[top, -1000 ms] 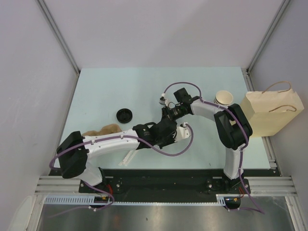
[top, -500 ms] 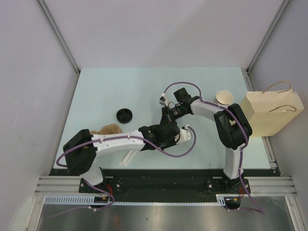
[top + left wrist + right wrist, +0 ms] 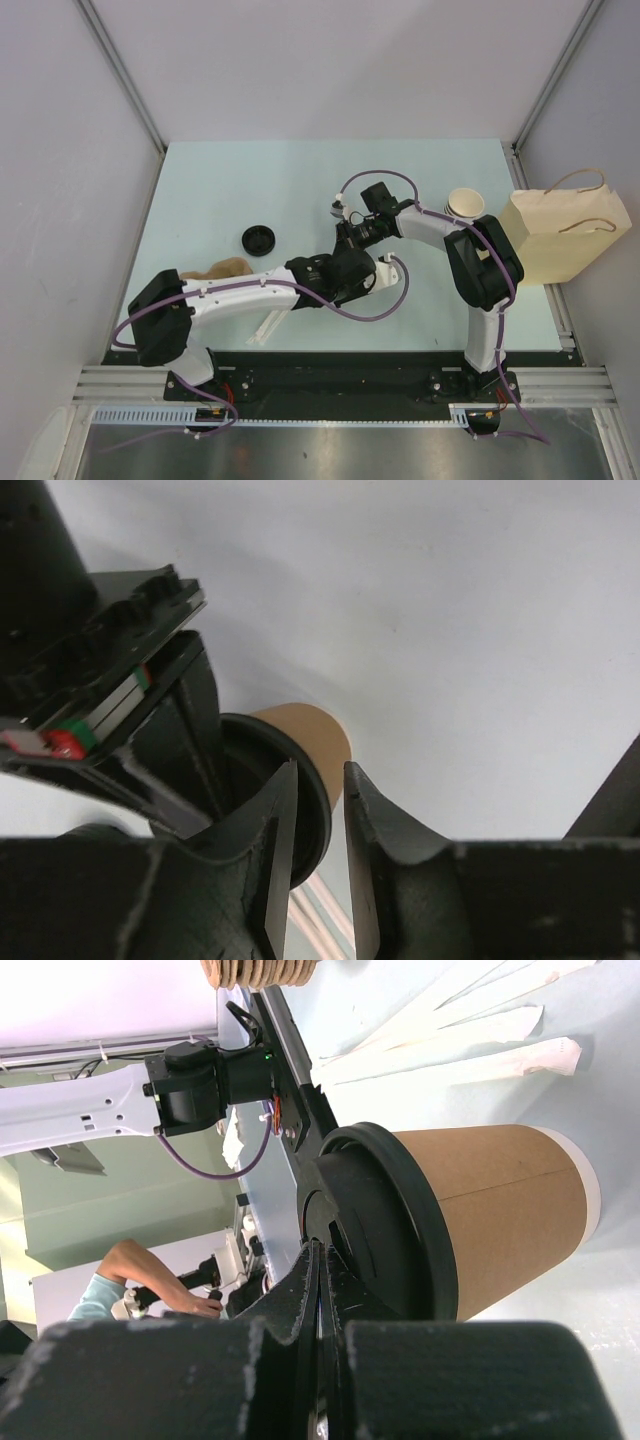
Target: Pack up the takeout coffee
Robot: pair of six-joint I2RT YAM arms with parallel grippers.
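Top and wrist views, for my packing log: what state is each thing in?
takeout coffee, capped, tipped sideways
right pincer, shut at the coffee's capped end
left pincer, slightly open, astride the coffee's top rim
loose black lid, lying flat, on no cup
paper cup stack, lidless

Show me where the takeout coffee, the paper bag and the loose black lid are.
takeout coffee (image 3: 500, 1220), right wrist view, brown cup wall.
paper bag (image 3: 565, 238), top view, flat side.
loose black lid (image 3: 258, 240), top view, its centre.
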